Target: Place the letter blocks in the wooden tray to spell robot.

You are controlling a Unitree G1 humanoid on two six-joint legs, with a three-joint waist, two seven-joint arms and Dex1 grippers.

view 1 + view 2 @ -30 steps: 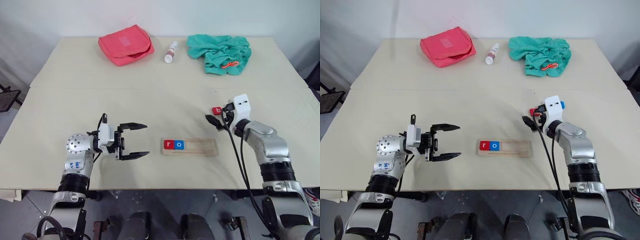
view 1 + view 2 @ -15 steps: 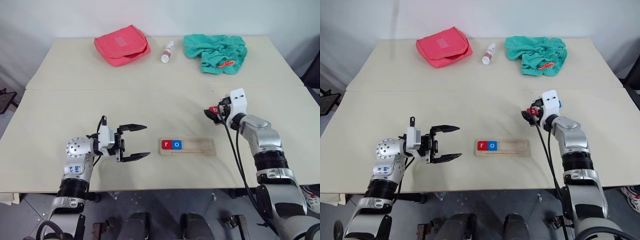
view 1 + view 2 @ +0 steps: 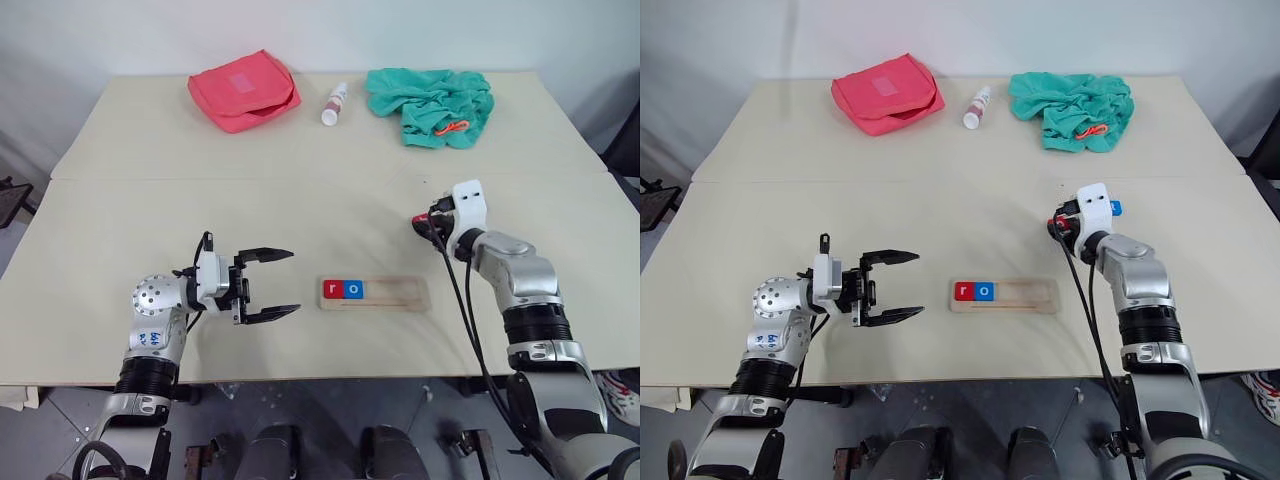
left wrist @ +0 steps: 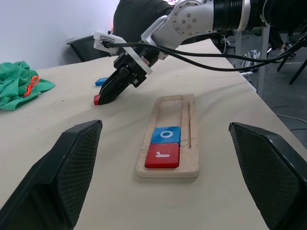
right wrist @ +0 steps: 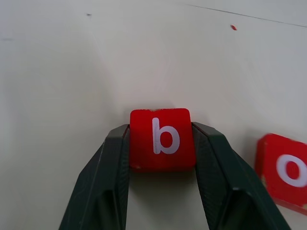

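1. Now our right gripper (image 5: 160, 158) pinches the red b block (image 5: 161, 139) by two side edges, to the right of and beyond the wooden tray (image 3: 400, 293); a thin hold could let it twist or drop when lifted.
2. Our left gripper (image 3: 272, 283) hovers spread wide and empty, left of the tray, pointing toward it; r and o already fill the tray's left end.

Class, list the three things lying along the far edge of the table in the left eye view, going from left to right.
Pink pouch → small white bottle → green cloth.
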